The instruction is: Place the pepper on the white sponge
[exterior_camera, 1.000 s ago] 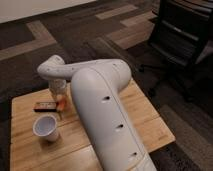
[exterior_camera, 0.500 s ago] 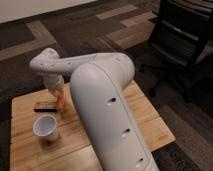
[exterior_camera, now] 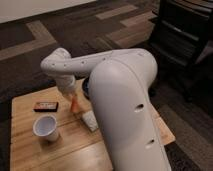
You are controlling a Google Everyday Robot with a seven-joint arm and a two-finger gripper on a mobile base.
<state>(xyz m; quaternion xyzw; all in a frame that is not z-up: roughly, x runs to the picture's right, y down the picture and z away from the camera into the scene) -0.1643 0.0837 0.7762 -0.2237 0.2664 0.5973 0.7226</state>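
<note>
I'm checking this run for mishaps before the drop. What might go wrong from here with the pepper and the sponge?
1. The pepper hangs at the gripper, up and to the left of the white sponge rather than over it. Let go here, it would likely land on the table.
2. The sponge is small and the pepper is slender, so it may roll off.
3. The arm hides part of the sponge, which makes alignment harder to judge.
</note>
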